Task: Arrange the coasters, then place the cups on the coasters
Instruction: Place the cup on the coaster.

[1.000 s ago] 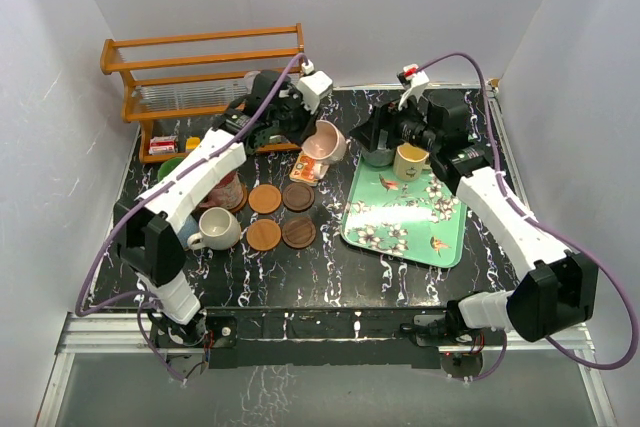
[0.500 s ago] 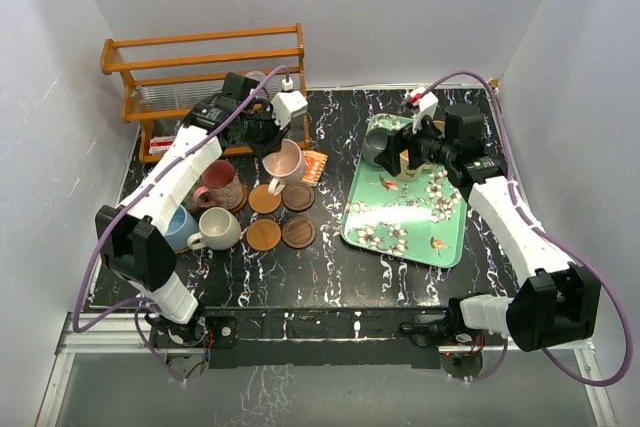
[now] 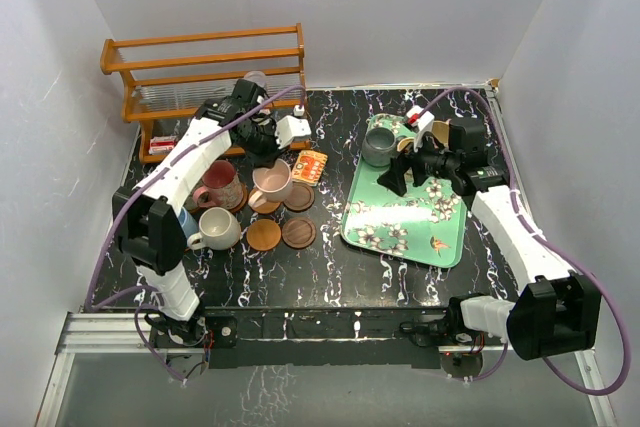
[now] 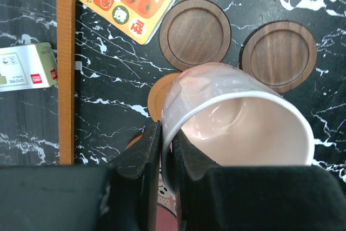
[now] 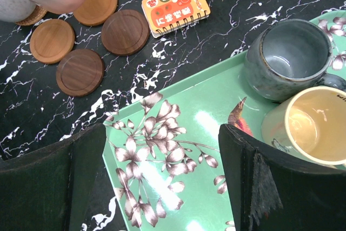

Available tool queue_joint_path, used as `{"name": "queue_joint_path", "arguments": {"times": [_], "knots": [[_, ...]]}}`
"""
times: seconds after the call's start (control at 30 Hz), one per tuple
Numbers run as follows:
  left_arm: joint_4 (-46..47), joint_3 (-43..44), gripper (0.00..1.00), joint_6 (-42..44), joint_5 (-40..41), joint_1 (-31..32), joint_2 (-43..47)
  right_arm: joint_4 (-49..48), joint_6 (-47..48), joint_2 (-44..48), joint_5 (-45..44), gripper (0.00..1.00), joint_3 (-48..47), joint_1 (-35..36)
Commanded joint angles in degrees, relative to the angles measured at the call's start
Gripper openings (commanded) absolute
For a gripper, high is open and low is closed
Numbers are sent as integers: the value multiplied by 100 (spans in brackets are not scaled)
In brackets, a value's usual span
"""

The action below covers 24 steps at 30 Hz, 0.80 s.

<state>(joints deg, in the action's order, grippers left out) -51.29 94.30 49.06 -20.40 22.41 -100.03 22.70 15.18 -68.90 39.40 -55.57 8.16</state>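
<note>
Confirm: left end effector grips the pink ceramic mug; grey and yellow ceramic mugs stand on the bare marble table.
Wrong: the grey ceramic mug and yellow ceramic mug stand on the green floral tray, per the right wrist view. The left end effector does grip the pink ceramic mug.

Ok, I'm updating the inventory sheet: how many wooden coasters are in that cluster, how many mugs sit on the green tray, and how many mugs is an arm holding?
Wooden coasters in the cluster: 4
Mugs on the green tray: 3, the grey mug and two yellow mugs
Mugs held: 1, the pink mug in the left gripper
Total: 8
</note>
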Motion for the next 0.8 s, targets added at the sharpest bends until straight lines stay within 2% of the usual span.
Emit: {"name": "queue_joint_path", "arguments": {"times": [0.0,0.3,0.77], "knots": [[-310,340,0,741,-404,-66,-93,-9,277,225,262,84,-18,-178],[-409,510,0,888,-436,-242,-690,71,314,101,514,85,7,-313],[-270,360,0,946,-412,-509,-962,147,389,3,542,87,5,-338]]}}
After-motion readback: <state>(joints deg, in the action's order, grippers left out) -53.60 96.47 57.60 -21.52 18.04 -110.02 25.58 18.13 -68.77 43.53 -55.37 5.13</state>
